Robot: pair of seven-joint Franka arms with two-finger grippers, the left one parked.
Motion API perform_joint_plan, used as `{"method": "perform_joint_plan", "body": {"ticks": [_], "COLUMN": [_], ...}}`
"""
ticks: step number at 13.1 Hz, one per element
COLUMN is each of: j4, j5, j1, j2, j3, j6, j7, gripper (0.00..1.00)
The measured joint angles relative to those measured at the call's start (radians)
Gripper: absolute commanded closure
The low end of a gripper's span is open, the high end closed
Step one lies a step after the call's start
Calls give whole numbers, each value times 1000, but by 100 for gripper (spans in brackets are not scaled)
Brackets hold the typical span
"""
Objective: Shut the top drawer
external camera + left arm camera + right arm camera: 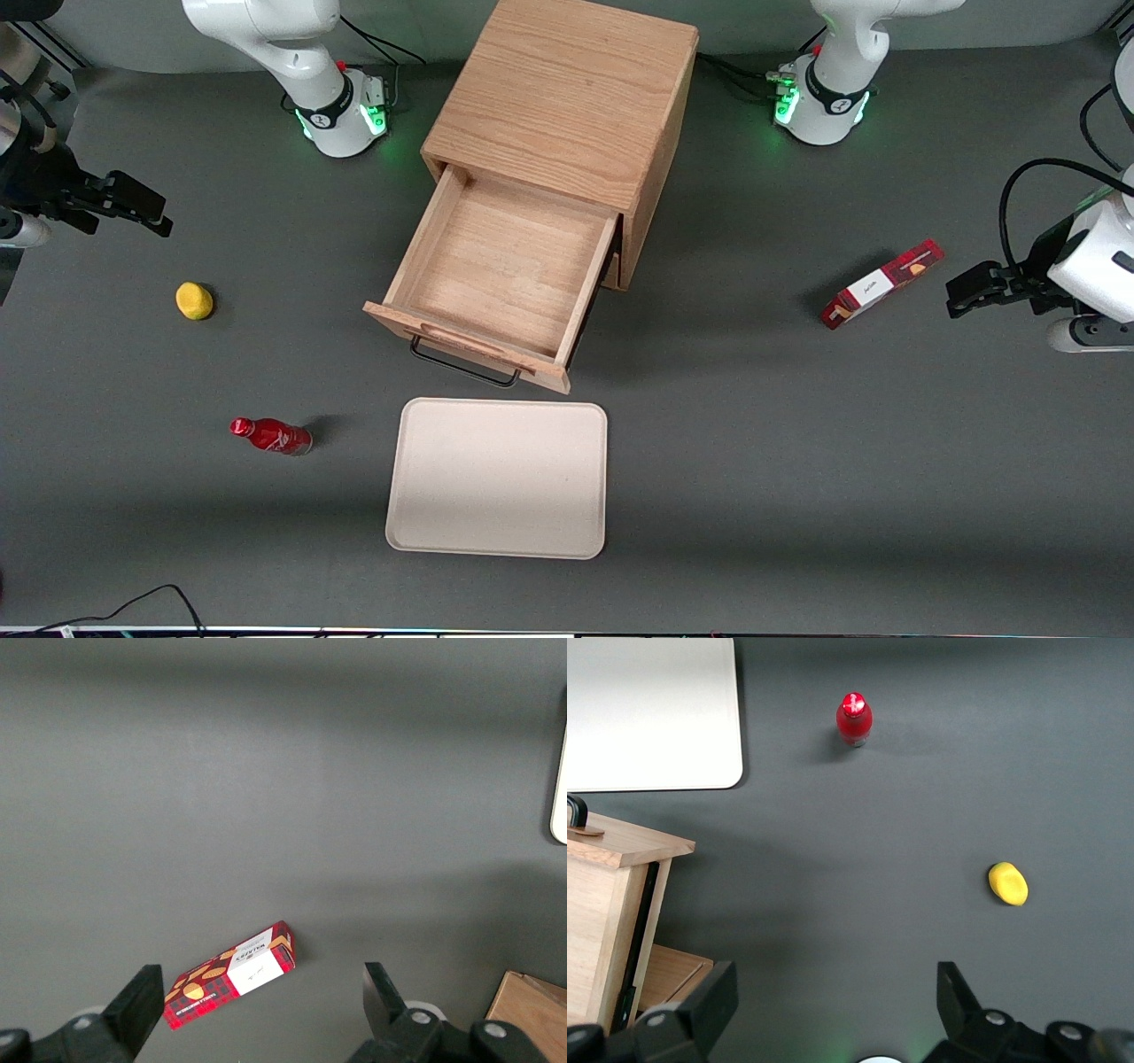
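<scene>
The top drawer [500,275] stood pulled fully out of its cabinet [567,97] mid-table, handle toward the front camera. The pincer [155,215] hung spread and empty, well apart at the working arm's end. Nothing was begun; the next move likely required reaching the drawer's front panel to push.

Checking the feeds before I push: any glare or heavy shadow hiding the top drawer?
Front view: even light, no glare; top drawer open, handle clear, soft shadow beside the cabinet. Right wrist view: sharp; open gripper hangs above the table, faint shadow bands.
</scene>
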Motion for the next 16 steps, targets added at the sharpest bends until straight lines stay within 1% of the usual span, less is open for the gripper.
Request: {"method": "perform_joint_plan", "body": {"ticks": [7, 12, 16], "j4": [20, 126, 154], "j5": [3, 3, 32], "j1": [-6, 2, 3], "j2": [7, 27, 51], "j3": [2, 7, 10], "j6": [-3, -3, -6], "j7": [-3, -9, -24], "gripper": [0, 0, 0]}}
